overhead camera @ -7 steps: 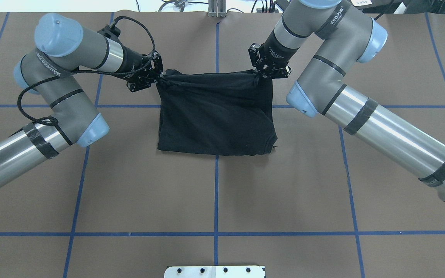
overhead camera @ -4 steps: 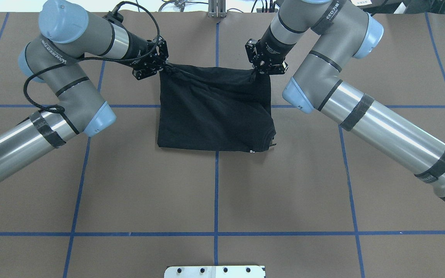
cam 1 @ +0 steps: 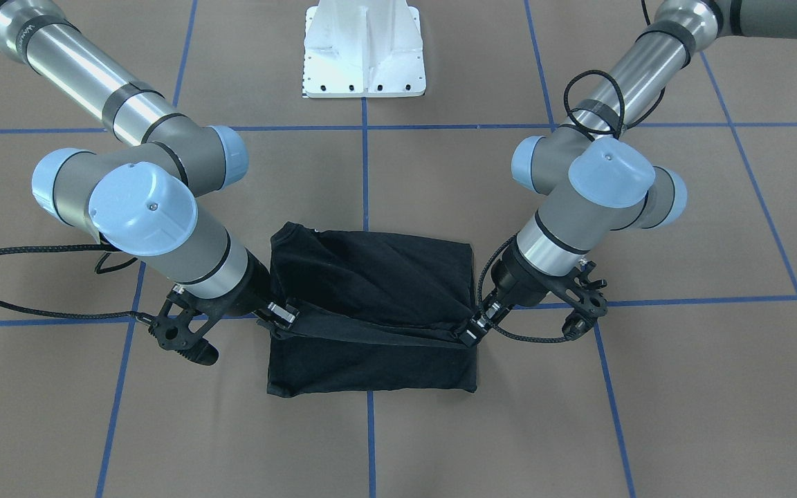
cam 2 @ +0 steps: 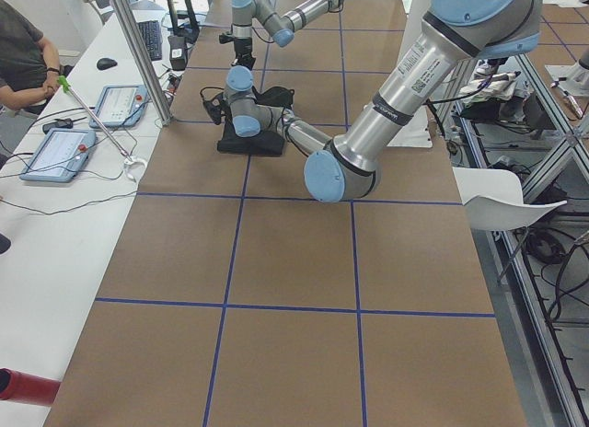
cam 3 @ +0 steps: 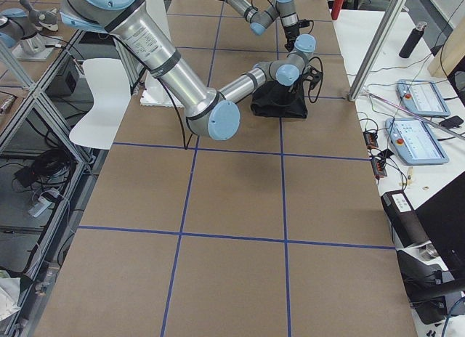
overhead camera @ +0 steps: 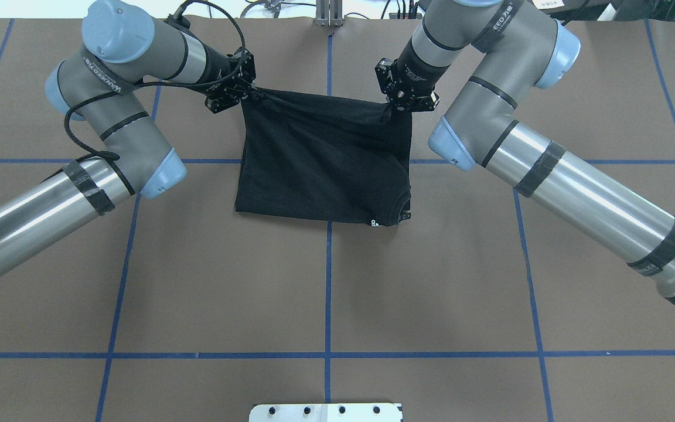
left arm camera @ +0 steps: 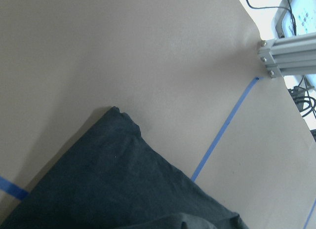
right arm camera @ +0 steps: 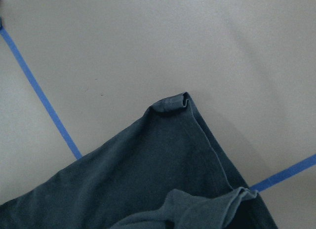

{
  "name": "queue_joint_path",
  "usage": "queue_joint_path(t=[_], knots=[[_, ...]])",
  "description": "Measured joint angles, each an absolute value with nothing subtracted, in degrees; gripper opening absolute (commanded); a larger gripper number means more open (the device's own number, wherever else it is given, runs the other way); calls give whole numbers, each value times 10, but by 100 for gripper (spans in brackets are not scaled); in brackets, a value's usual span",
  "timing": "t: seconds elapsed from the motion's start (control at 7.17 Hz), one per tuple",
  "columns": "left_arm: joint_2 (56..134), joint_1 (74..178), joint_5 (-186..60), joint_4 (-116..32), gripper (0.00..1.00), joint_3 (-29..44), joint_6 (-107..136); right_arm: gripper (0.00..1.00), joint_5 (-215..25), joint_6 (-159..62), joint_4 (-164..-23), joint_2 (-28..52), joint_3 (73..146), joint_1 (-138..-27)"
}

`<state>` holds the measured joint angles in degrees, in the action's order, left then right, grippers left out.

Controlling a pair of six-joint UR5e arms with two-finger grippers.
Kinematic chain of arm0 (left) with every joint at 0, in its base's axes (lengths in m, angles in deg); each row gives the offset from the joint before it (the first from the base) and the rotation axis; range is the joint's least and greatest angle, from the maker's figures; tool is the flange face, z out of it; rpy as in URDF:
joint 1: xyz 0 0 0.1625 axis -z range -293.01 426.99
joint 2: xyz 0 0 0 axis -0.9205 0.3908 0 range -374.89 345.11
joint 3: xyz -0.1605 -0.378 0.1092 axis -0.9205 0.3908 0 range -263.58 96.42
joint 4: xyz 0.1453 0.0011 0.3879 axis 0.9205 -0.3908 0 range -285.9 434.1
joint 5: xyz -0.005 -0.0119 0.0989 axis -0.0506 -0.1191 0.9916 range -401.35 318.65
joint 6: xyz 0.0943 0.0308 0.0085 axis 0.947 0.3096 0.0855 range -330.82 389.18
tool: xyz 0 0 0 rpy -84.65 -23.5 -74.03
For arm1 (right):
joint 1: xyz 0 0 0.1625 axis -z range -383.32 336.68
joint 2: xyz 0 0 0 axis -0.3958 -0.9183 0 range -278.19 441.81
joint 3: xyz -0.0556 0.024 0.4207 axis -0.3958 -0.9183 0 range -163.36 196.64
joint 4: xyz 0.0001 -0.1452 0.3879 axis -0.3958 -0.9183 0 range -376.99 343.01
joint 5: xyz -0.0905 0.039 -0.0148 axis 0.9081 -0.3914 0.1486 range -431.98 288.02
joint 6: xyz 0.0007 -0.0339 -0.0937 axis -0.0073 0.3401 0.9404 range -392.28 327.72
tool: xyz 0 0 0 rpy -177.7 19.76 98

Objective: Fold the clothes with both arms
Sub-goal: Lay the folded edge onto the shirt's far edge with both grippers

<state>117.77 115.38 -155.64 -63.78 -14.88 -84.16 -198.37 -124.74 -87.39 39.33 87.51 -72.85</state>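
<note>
The black T-shirt [overhead camera: 323,158] lies folded on the far half of the table, with a small white bit of print [overhead camera: 374,223] at its near edge. My left gripper [overhead camera: 248,94] is shut on the shirt's far left corner. My right gripper [overhead camera: 393,108] is shut on the far right corner. In the front-facing view the held edge [cam 1: 371,332] hangs stretched between the left gripper [cam 1: 471,335] and the right gripper [cam 1: 281,315], raised above a lower layer [cam 1: 371,370]. Both wrist views show the shirt [left arm camera: 123,184] [right arm camera: 163,174] and table.
Brown table cover [overhead camera: 326,293] with blue tape grid lines. The white base block [cam 1: 364,52] sits at the robot's side. An aluminium post [overhead camera: 329,14] stands at the far table edge. A person [cam 2: 23,59] sits by tablets [cam 2: 60,155] on the side bench.
Both grippers have moved away from the robot's base toward the far edge, drawing the held edge with them. The shirt's near edge slid the same way and a white bit of print came into view.
</note>
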Motion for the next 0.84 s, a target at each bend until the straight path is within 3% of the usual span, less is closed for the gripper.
queue_joint_path(t=[0.7, 0.84], knots=[[1193, 1151, -1547, -642, 0, -169, -846, 0, -1983, -1247, -873, 395, 851, -729], [1197, 1151, -1547, -642, 12, -169, -849, 42, -1983, -1247, -873, 399, 850, -729]])
